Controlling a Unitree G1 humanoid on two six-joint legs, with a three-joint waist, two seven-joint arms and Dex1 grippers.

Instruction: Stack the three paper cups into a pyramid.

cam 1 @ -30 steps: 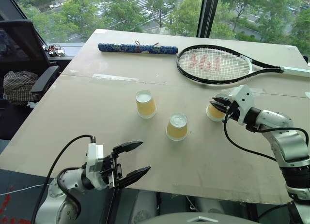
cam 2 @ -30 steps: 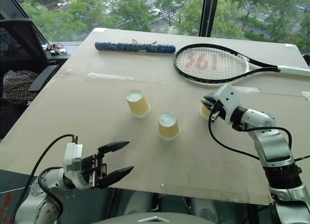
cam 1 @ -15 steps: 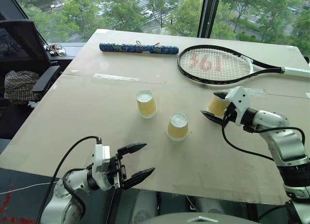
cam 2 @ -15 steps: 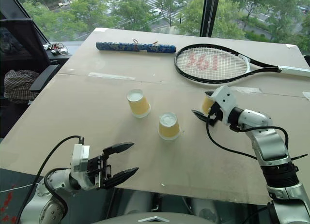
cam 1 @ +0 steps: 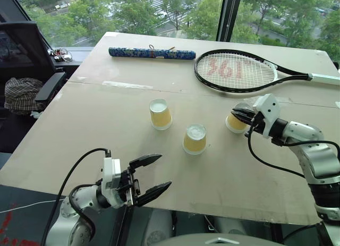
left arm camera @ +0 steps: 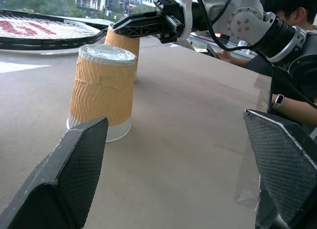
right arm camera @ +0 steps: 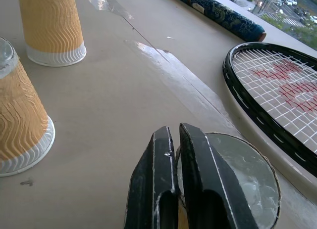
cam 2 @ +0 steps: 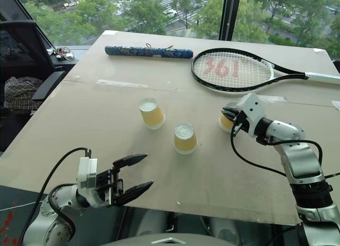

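right gripper [cam 1: 240, 115] pinched over right cup [cam 1: 234, 124] — 3 apart

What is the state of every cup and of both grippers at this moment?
Left cup: upside down on the table, free.
Middle cup: upside down, free.
Right cup: upside down, right gripper over its top.
Right gripper: fingers shut together, holding nothing.
Left gripper: open, empty.
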